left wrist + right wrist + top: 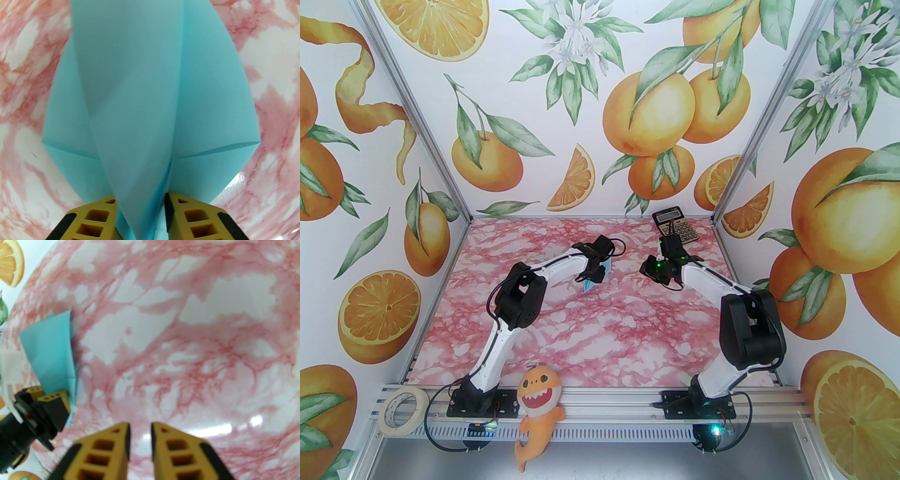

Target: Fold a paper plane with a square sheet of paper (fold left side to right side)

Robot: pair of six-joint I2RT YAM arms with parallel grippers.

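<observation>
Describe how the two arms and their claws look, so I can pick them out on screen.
Both the left arm and right arm have white links, bulky black joint housings and black bases, with thin black cables looping alongside. Small green lights glow near the right wrist. The left claw and right claw share yellow-orange wedge-shaped fingers with rectangular cut-outs and black inner pads.

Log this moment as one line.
left gripper: jaws apart around paper plane | right gripper: slightly open, empty, above table | calculator: far right corner
</observation>
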